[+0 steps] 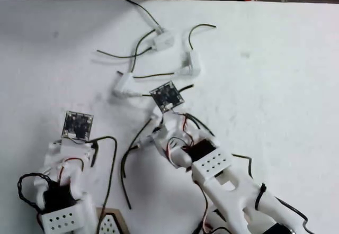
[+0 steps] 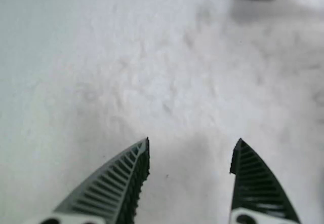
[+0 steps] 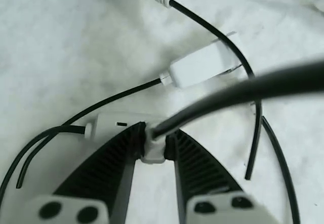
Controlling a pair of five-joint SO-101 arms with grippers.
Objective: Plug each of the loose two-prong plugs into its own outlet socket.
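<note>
The right gripper (image 3: pixel 153 134) pinches a white plug (image 3: pixel 152 153) by its body, its cord (image 3: pixel 243 89) rising clear, apparently to steer it toward a white connector (image 3: pixel 202 64) lying just beyond. The left gripper (image 2: pixel 192 143) hangs wide apart over bare table (image 2: pixel 101 57), likely awaiting its turn. Farther off, other connectors (image 1: pixel 163 39) lie scattered.

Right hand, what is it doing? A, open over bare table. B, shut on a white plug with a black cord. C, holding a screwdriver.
B: the right wrist view shows the right hand shut on a white plug, its black cord running out of the grip.
</note>
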